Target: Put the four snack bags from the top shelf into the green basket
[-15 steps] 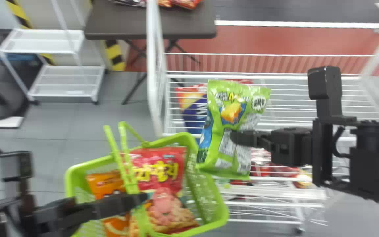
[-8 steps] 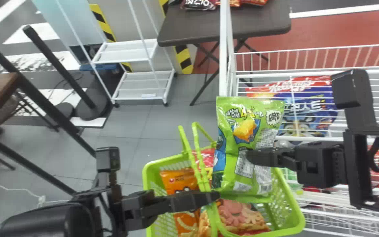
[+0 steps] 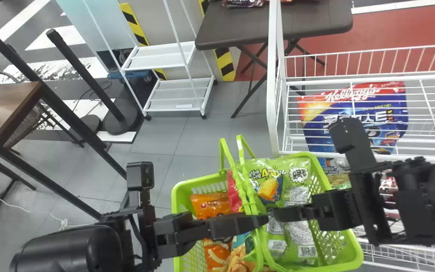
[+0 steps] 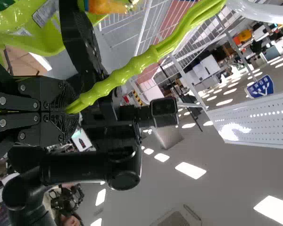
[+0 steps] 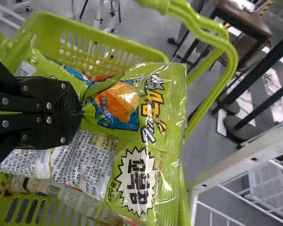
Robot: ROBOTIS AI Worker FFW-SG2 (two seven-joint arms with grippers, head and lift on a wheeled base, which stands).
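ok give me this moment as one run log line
left gripper: shut on basket handles | right gripper: holding green snack bag inside green basket | orange snack bag: in basket

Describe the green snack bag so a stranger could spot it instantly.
Beside the white wire rack is a green plastic basket. On its rack side, pinched by the right black gripper, is the glossy snack bag: green, unlike the orange bag and red bag.

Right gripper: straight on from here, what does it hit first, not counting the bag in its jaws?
Probably the basket handles or the left gripper clamped on them, just ahead in the head view. Relative height is unclear.
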